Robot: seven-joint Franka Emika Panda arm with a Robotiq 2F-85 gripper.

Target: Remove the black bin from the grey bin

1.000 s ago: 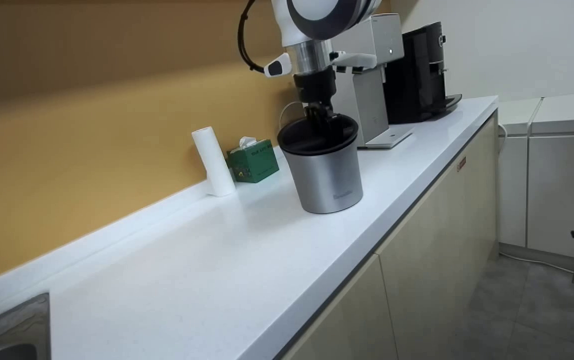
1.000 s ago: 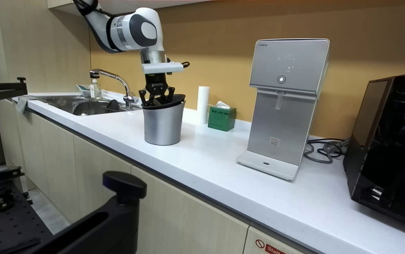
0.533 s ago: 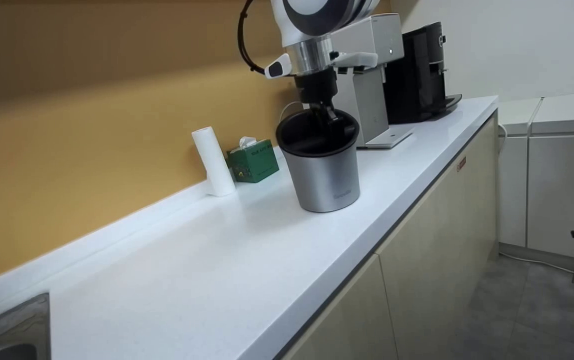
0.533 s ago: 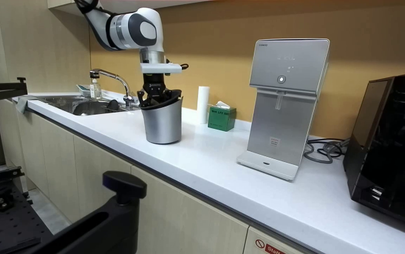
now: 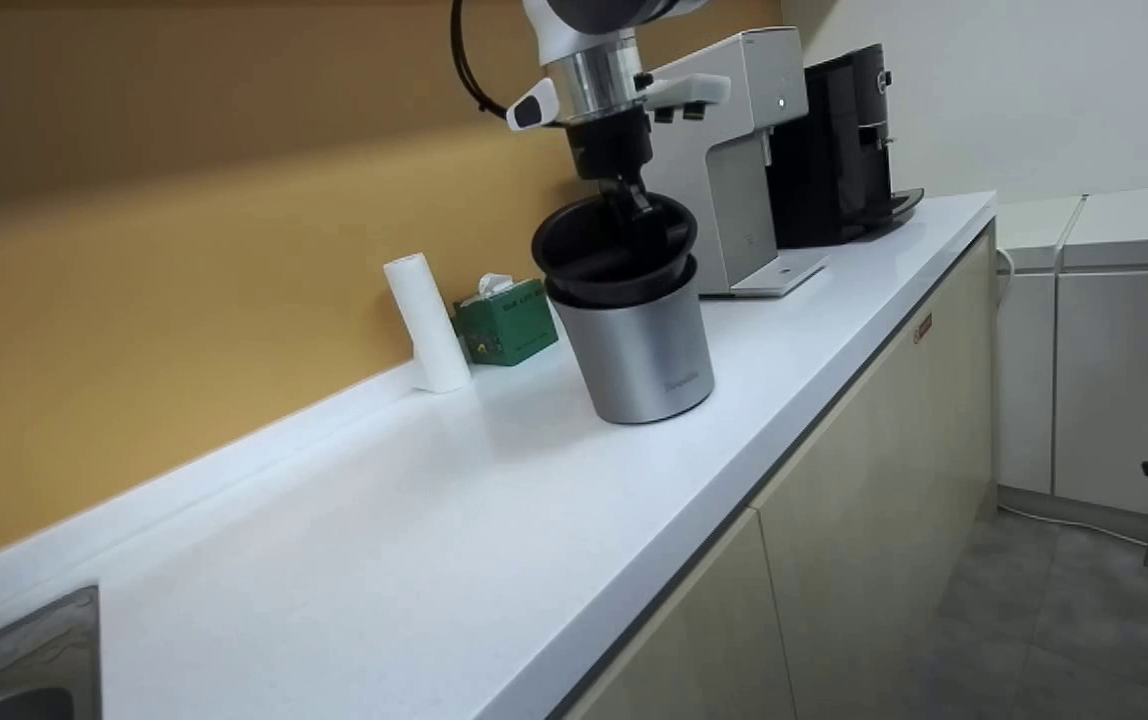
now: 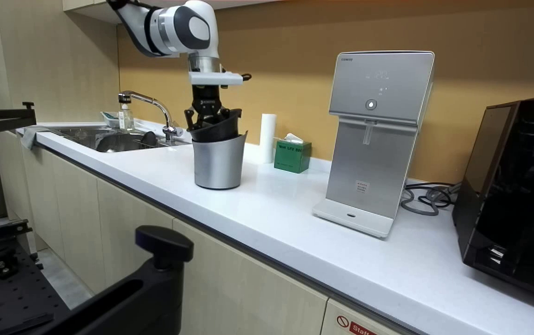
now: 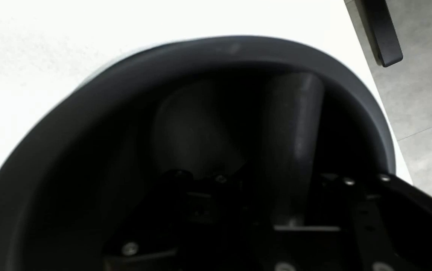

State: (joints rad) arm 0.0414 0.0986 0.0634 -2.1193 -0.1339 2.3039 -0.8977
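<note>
While the black bin (image 6: 220, 132), left of centre in an exterior view, sits part-way out of the grey bin (image 6: 219, 164), its lower part hidden inside, the step in hand looks like the lift itself. There its rim slopes down toward the left more steeply than the grey rim, so it seems tilted. Your gripper (image 6: 208, 122) reaches down into the black bin. In the wrist view a bar (image 7: 291, 146) stands inside the bin between the fingers (image 7: 370, 222); with the bin raised like this, you are probably clamped on that bar, though the dark hides the tips. Draw it slowly, straight along the grey bin's axis, easing that tilt, since a sideways pull could wedge the walls and drag the grey bin across the counter (image 6: 276, 200). Turn aside only once the black base shows above the grey rim.
</note>
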